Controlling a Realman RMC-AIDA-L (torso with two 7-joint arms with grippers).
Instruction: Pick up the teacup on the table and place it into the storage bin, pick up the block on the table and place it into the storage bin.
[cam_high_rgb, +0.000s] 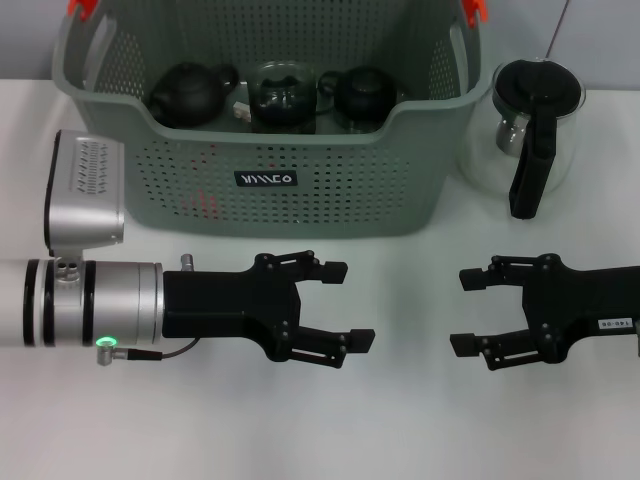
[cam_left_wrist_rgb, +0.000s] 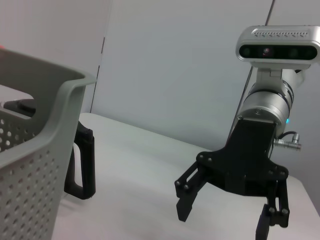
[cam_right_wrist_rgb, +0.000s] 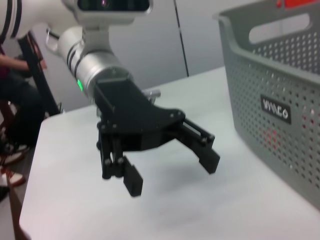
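The storage bin (cam_high_rgb: 330, 190), grey-green and perforated with orange clips, stands at the back of the white table; it also shows as the bin (cam_left_wrist_rgb: 45, 150) and the bin (cam_right_wrist_rgb: 280, 75). Inside it lie two dark teapots (cam_high_rgb: 190, 95) and a glass vessel (cam_high_rgb: 283, 95); I cannot tell whether one is the teacup. No teacup or block shows on the table. Something reddish (cam_high_rgb: 200, 205) shows through the bin's holes. My left gripper (cam_high_rgb: 348, 305) hovers open and empty in front of the bin, also seen as the left gripper (cam_right_wrist_rgb: 172, 175). My right gripper (cam_high_rgb: 465, 312) faces it, open and empty, as does the right gripper (cam_left_wrist_rgb: 222, 225).
A glass pitcher (cam_high_rgb: 535, 125) with a black handle (cam_left_wrist_rgb: 82, 165) stands right of the bin. The two grippers point at each other with a gap of bare table (cam_high_rgb: 410, 400) between them.
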